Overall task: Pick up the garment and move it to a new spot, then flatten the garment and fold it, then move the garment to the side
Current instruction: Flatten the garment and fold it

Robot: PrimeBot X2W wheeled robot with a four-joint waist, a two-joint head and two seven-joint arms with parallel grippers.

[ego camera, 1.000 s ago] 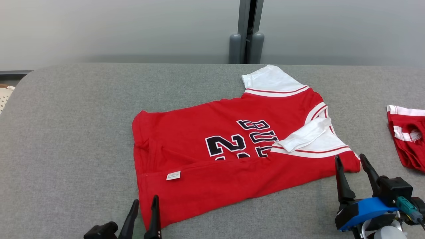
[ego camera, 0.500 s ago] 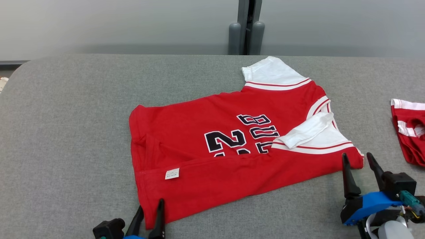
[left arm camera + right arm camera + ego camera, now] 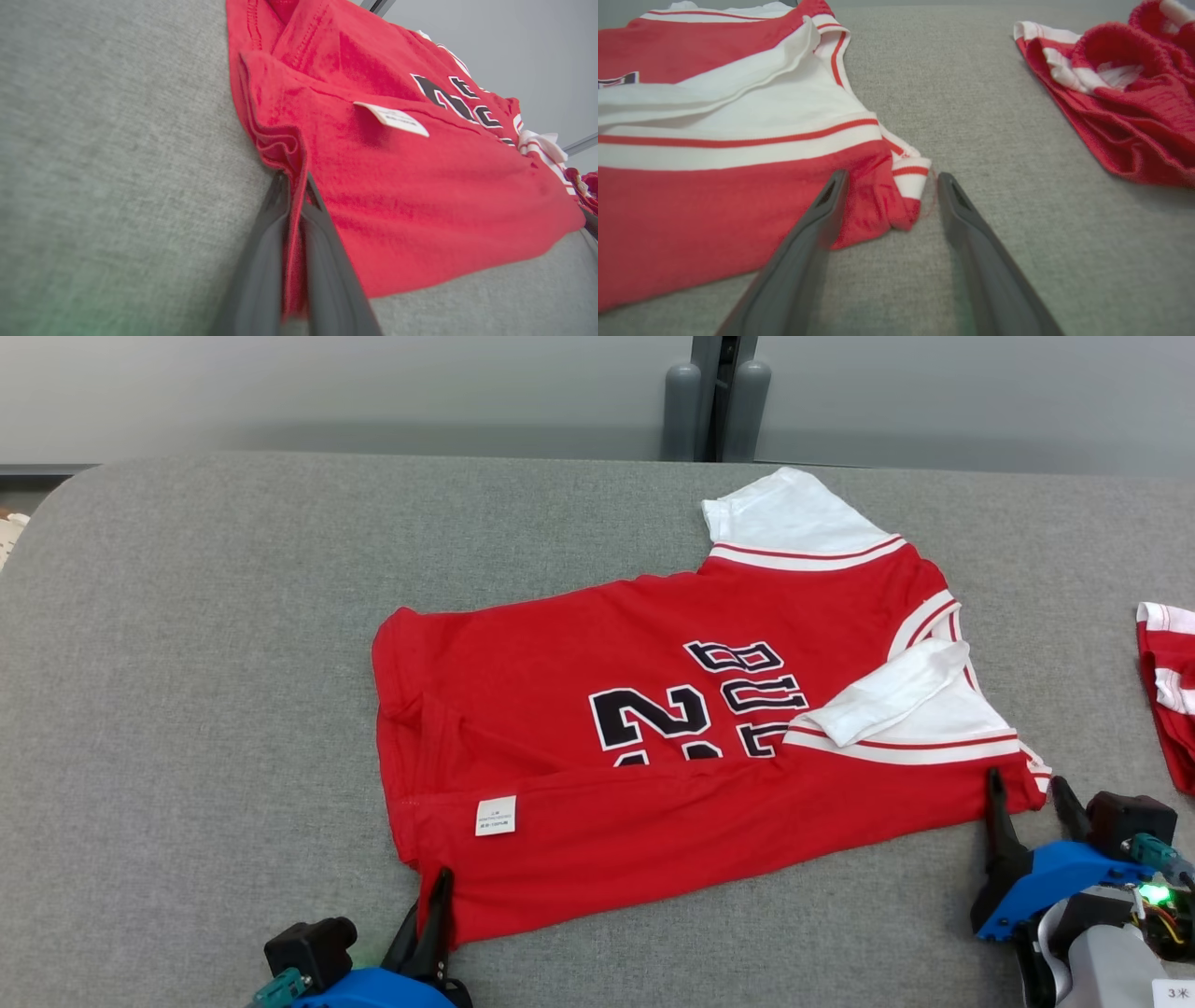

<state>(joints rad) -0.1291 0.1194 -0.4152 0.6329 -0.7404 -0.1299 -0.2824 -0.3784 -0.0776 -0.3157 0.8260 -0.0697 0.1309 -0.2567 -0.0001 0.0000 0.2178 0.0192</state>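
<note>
A red jersey (image 3: pixel 653 747) with white sleeves and black lettering lies partly folded on the grey table (image 3: pixel 187 663). My left gripper (image 3: pixel 431 887) sits at the jersey's near left corner, shut on the red hem (image 3: pixel 292 224); cloth shows between its fingers (image 3: pixel 261 261) in the left wrist view. My right gripper (image 3: pixel 1025 791) stands open at the jersey's near right corner, and that red and white corner (image 3: pixel 901 196) lies between its fingers (image 3: pixel 817 233) without being pinched.
A second red and white garment (image 3: pixel 1167 681) lies crumpled at the table's right edge, also close on the right in the right wrist view (image 3: pixel 1120 107). A grey wall with a dark post (image 3: pixel 717 392) rises behind the table.
The head view has shifted, so the jersey sits higher and further right in the picture. My left gripper has closed on the hem. My right gripper has come down around the right corner.
</note>
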